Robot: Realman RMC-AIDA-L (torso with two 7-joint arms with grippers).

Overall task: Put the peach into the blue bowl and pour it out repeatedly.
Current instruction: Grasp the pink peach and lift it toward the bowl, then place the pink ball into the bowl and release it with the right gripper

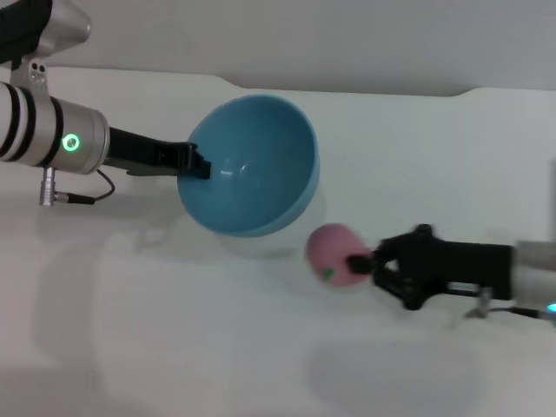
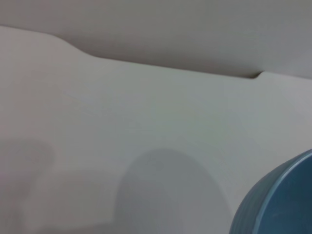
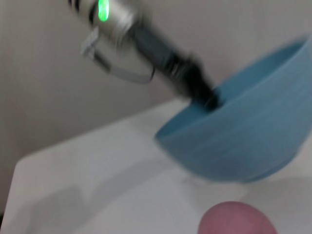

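The blue bowl [image 1: 252, 165] hangs tilted above the white table, its opening turned toward me and its inside bare. My left gripper [image 1: 198, 165] is shut on the bowl's left rim. Below the bowl's lower right edge is the pink peach [image 1: 333, 254], and my right gripper [image 1: 363, 261] reaches in from the right, closed on the fruit's right side. In the right wrist view the peach [image 3: 236, 219] sits just under the bowl [image 3: 243, 141], with the left gripper [image 3: 207, 97] on the far rim. The left wrist view shows mostly the table and the grey wall, with part of the bowl in the lower right corner.
The white table [image 1: 174, 347] stretches around both arms, with its back edge against a grey wall [image 1: 347, 43]. A cable [image 1: 82, 198] loops from the left arm's wrist. Nothing else stands on the surface.
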